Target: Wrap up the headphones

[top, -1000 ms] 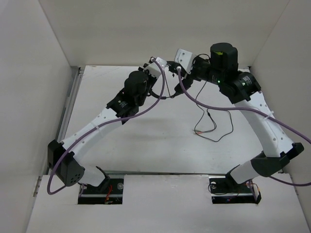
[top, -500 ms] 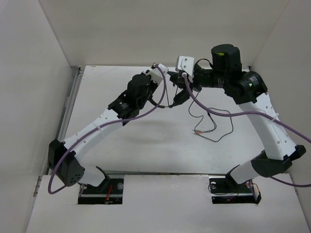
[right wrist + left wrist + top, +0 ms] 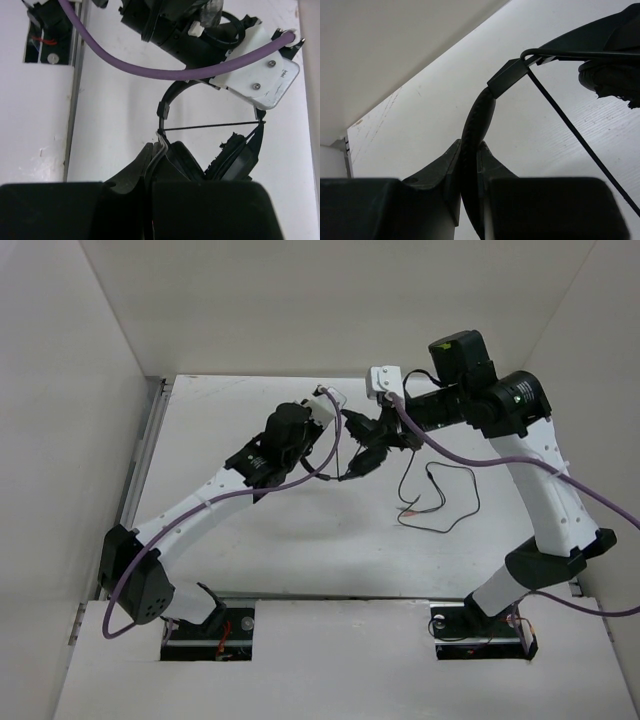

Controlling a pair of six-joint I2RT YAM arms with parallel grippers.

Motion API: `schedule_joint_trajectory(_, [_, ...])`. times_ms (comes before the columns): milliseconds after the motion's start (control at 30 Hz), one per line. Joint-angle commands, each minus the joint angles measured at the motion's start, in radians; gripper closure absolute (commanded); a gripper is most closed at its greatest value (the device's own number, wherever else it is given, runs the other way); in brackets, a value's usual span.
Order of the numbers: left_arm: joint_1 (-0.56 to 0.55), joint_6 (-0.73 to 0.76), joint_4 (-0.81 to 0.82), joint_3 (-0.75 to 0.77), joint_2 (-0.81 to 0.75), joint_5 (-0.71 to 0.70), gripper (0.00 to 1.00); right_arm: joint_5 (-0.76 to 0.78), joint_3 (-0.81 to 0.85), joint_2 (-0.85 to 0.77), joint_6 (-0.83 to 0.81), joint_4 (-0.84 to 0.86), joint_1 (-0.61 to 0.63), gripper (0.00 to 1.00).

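White tabletop lies beneath the black headphones, held up between both pincers. The left gripper is clamped on the curved headband, and the right gripper is clamped just beside a padded earcup. The thin black cord trails in loops on the table below the right gripper.

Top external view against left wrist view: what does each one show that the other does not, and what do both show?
Only the top external view shows the loose cord lying in loops on the table and the right arm. Only the left wrist view shows the left gripper clamped on the headband. Both show the headphones.
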Motion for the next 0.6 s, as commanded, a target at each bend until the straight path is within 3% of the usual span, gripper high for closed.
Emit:
schedule_joint_trajectory(0, [0.010, 0.031, -0.017, -0.034, -0.045, -0.007, 1.00, 0.067, 0.046, -0.007, -0.145, -0.049, -0.011, 1.00])
schedule_joint_trajectory(233, [0.016, 0.029, -0.019, -0.045, -0.060, -0.002, 1.00, 0.285, 0.038, -0.036, -0.278, 0.049, -0.025, 1.00])
schedule_joint_trajectory(433, [0.010, 0.001, -0.045, -0.033, -0.065, 0.019, 1.00, 0.486, -0.276, -0.154, -0.274, 0.557, -0.035, 1.00])
schedule_joint_trajectory(567, [-0.010, -0.002, -0.057, -0.019, -0.061, 0.032, 1.00, 0.536, -0.366, -0.145, -0.231, 0.728, -0.034, 1.00])
